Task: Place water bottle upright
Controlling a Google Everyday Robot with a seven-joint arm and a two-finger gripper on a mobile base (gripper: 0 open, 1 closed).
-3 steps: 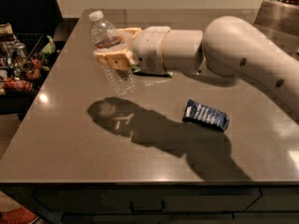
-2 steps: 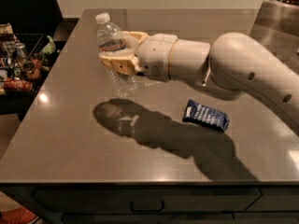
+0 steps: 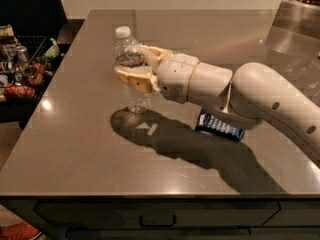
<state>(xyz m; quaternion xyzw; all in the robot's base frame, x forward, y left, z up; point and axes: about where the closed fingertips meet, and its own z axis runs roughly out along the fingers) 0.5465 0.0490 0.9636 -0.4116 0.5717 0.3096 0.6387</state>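
Note:
The water bottle [image 3: 129, 59] is a clear ribbed plastic bottle with a white cap. It stands nearly upright, cap up, with its base at the brown table [image 3: 90, 144] left of centre. My gripper [image 3: 133, 65] reaches in from the right and is shut on the bottle's middle, one tan finger [image 3: 134, 79] in front of it and one behind. The white arm stretches away to the right edge of the view.
A small dark blue packet [image 3: 220, 126] lies on the table under my arm. A rack of assorted items [image 3: 22, 69] stands off the table's left edge. A metal container [image 3: 300, 14] sits at the back right. The arm's shadow falls on the table below the bottle.
The gripper has carried the bottle to the right and down toward the table, and the bottle has turned from tilted to nearly upright.

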